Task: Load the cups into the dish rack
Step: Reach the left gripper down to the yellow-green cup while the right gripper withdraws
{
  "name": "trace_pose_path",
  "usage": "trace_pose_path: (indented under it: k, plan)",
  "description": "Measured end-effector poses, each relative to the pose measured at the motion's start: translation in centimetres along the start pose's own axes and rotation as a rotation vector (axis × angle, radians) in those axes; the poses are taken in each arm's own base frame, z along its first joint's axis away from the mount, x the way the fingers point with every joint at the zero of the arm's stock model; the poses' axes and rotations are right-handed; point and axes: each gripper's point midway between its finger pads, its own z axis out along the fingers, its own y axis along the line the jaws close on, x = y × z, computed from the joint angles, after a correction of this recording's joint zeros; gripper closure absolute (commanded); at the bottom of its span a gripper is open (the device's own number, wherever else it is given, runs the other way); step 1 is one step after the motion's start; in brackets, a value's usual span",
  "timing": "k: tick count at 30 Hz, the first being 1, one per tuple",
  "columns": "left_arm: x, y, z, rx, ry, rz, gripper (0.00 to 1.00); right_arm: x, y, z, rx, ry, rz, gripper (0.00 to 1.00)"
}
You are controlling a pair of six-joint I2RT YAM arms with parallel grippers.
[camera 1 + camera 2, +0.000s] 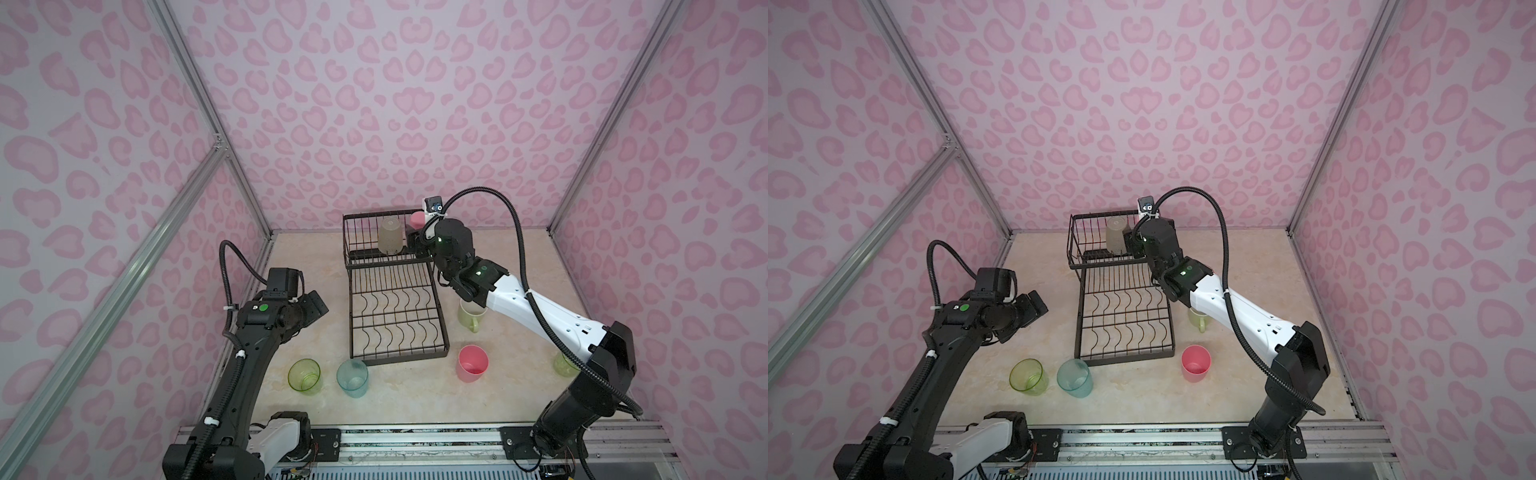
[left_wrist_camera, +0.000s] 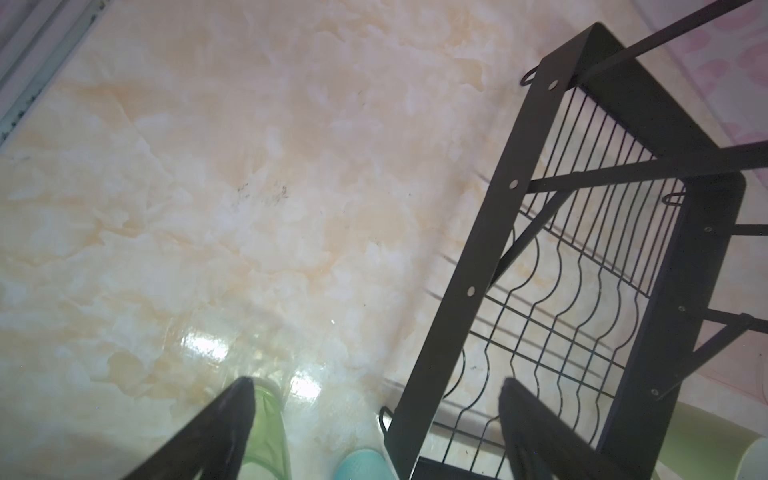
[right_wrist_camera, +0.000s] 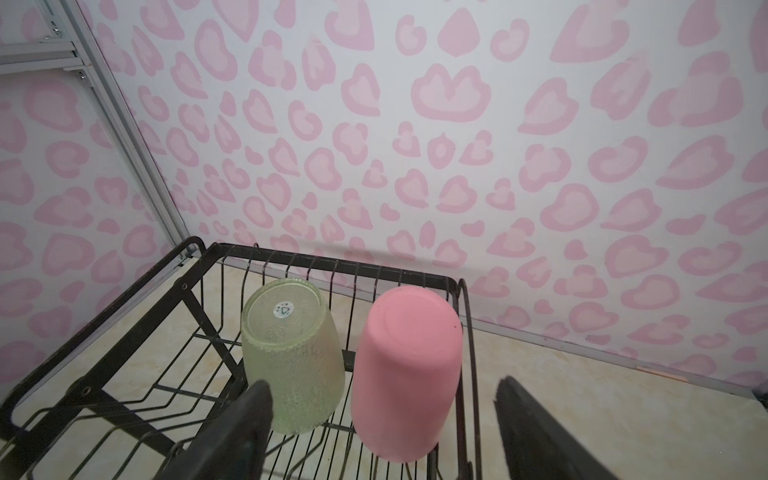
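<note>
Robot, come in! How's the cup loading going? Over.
Left gripper open, empty. Right gripper open, at the pink cup, upside down beside grey cup in dish rack. Green mug partly hidden by right arm.

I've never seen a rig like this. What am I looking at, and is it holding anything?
Two robot arms work at a table. Both top views look down from above; the other two come from wrist cameras. The left gripper and right gripper are open, holding nothing. In the raised basket of the dish rack, a frosted cup and a pink cup stand upside down. On the table: a yellow-green cup, teal cup, second pink cup, pale green mug, and another greenish cup half hidden behind the right arm.
</note>
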Motion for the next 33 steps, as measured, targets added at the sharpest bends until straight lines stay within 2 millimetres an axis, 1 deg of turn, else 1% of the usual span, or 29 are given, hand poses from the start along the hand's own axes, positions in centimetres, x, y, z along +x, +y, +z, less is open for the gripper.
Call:
trace_pose_path:
  k: [2,4,6,9,13,18,21,24,26,27,32,33]
  plan:
    - [1.1,0.6,0.1,-0.016,0.037,-0.013,0.14,0.5,-0.9,0.1,0.012,-0.002,0.016,0.18]
    - [2.1,1.2,0.2,-0.025,0.063,-0.033,0.15,1.1,-1.3,0.2,0.008,0.006,0.033,0.18]
    - [3.3,1.9,0.4,-0.041,0.092,-0.051,0.18,1.5,-2.1,0.2,0.022,0.007,0.043,0.18]
    - [4.9,2.7,0.6,-0.052,0.144,-0.074,0.2,1.8,-2.6,0.0,0.02,0.003,0.066,0.18]
    - [6.2,3.6,0.8,-0.077,0.179,-0.099,0.22,2.1,-3.2,0.0,0.018,0.001,0.086,0.18]
    - [7.4,4.5,1.3,-0.109,0.213,-0.115,0.24,2.3,-4.2,0.3,0.029,-0.001,0.119,0.18]
    - [8.1,5.1,1.8,-0.131,0.236,-0.124,0.26,2.9,-4.2,0.4,0.02,0.01,0.125,0.18]
    - [8.8,5.6,2.5,-0.153,0.261,-0.13,0.32,3.4,-4.2,0.5,0.014,0.02,0.136,0.19]
    - [9.3,5.9,3.1,-0.164,0.28,-0.138,0.39,3.4,-4.4,0.6,0.014,0.016,0.148,0.19]
    - [9.6,6.0,3.4,-0.17,0.289,-0.137,0.45,3.3,-4.4,0.7,0.012,0.013,0.15,0.2]
    - [10.5,6.6,4.7,-0.187,0.319,-0.146,0.62,4.2,-3.9,1.3,-0.001,0.034,0.152,0.2]
    - [10.6,6.6,4.9,-0.185,0.321,-0.149,0.63,4.3,-3.8,1.3,-0.007,0.037,0.154,0.2]
